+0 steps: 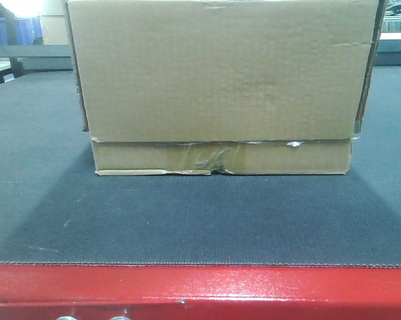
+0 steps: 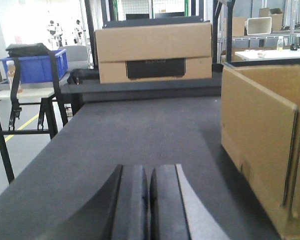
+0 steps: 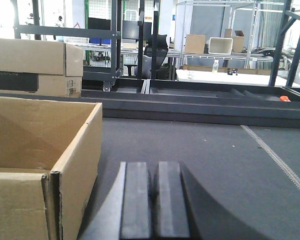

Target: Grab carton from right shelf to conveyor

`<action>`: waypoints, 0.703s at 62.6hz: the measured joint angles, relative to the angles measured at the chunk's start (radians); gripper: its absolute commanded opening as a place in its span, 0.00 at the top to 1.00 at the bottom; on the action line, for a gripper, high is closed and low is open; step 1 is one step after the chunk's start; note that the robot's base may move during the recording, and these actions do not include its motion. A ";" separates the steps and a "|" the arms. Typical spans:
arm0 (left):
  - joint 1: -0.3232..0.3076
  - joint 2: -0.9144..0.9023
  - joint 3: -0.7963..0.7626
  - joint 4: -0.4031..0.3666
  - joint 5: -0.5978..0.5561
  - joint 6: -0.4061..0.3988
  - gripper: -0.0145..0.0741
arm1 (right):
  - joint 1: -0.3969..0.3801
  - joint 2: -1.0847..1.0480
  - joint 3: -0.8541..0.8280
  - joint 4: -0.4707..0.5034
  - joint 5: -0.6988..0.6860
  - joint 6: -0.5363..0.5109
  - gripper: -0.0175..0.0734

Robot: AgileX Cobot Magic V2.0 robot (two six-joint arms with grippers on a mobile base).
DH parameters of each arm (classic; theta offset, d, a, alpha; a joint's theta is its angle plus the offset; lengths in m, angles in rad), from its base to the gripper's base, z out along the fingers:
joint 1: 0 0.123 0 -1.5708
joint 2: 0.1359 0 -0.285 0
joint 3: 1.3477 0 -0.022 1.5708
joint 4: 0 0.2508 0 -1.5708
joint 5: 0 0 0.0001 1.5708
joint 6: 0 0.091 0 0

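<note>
Carton (image 1: 220,87) sits on the conveyor (image 1: 200,220) behind its red front edge, open-topped, between the two arms. Left end effector (image 2: 149,205) is closed and empty just left of it; right end effector (image 3: 153,205) is closed and empty just right of it.

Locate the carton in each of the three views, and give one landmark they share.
Exterior front: carton fills the centre and top, sitting on the conveyor.
Left wrist: carton at the right edge, open top showing, right of the left gripper.
Right wrist: carton at lower left, left of the right gripper.
Shared landmark: the dark grey belt under the carton.
</note>
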 measured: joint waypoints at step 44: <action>0.000 -0.179 0.208 0.000 -0.018 0.006 0.81 | 0.000 -0.001 0.000 0.000 -0.001 0.000 0.88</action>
